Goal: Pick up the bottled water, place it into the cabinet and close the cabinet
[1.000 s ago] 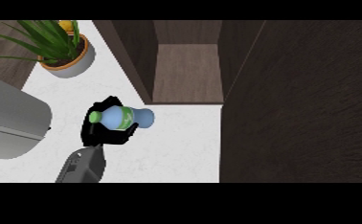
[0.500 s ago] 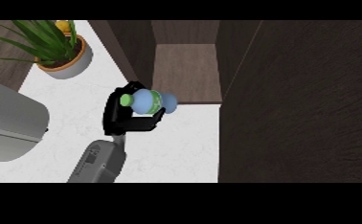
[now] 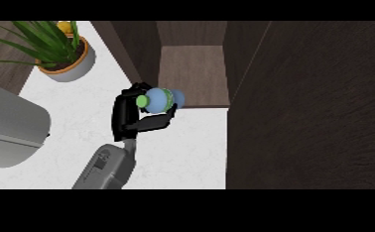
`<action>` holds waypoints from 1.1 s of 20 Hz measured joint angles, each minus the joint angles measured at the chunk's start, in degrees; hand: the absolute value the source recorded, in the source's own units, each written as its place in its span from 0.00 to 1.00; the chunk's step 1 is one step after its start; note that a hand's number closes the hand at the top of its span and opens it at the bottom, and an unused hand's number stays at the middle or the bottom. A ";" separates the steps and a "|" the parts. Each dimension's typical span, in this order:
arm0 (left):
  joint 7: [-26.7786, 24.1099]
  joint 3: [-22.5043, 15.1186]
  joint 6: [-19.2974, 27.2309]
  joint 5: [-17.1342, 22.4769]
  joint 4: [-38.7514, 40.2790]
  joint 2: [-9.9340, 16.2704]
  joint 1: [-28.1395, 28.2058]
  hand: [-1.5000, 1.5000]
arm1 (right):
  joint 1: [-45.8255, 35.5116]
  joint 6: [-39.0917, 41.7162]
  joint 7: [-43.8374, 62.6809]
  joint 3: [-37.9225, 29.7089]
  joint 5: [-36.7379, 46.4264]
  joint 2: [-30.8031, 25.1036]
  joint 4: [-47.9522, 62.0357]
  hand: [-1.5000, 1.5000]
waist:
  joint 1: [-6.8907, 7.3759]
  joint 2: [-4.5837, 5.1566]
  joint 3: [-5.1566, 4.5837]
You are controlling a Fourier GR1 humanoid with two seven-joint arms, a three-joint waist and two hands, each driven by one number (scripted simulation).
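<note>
While curled round the bottled water (image 3: 162, 99), left hand (image 3: 135, 119) at the cabinet (image 3: 192, 77) mouth, bottle on its side with green cap toward the hand, base just over the shelf's front lip. Risks from here, as judgement: clipping the cabinet's left wall with the knuckles if carried in off-centre; letting go too near the lip and having the bottle roll back out onto the bench (image 3: 187, 146); leaving it proud of the opening, blocking the door (image 3: 300, 107) at the bench's right edge. Right hand nowhere visible. Potted plant (image 3: 62, 52) at the far left corner, well apart.
</note>
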 measured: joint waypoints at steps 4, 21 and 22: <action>2.37 -1.03 5.55 -1.82 0.13 0.63 -0.86 1.00 | -0.81 -0.15 -0.10 0.85 -0.35 -0.39 0.20 0.00 | -0.17 -0.14 0.07; 6.37 0.34 13.88 -3.85 1.57 3.74 -3.23 1.00 | -2.83 0.33 -0.97 2.50 -1.68 -2.22 1.41 0.00 | -2.35 -0.15 0.25; 6.76 0.22 14.54 -4.11 1.65 3.80 -3.38 1.00 | -3.08 0.28 -0.94 2.65 -1.73 -2.36 1.43 0.00 | -2.44 -0.14 0.26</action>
